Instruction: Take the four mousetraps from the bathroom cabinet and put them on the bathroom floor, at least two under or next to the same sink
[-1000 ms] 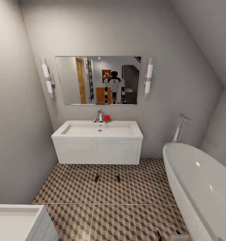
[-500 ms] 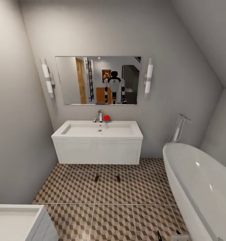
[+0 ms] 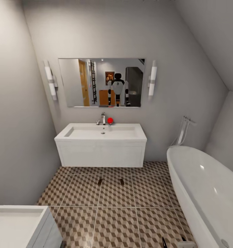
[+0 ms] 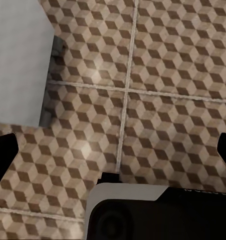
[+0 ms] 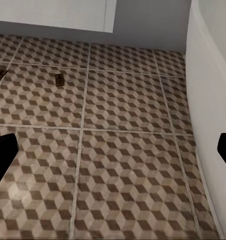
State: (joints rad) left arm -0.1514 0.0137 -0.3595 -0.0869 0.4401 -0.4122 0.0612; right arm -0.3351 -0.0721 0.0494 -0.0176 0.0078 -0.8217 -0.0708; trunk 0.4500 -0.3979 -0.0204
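Mousetraps, two of them, lie on the bathroom floor (image 3: 130,206) just in front of the bathroom sink (image 3: 102,132): the left mousetrap (image 3: 100,181) and the right mousetrap (image 3: 122,181), a little apart, on neighbouring cube-patterned tiles. Largest in the head view is the white oval bathtub (image 3: 202,186) along the right side, its rim near the wall with a chrome filler (image 3: 183,131). The sink's boxy white vanity hangs on the back wall, under a mirror (image 3: 101,82) flanked by two tube lights. A second white unit (image 3: 20,225) fills the lower left corner. A red ball (image 3: 110,120) sits beside the chrome tap (image 3: 103,118). The right wrist view shows both traps on the tiles. Each claw stands wide apart, its dark fingertips at opposite edges of its wrist view, gripping nothing.
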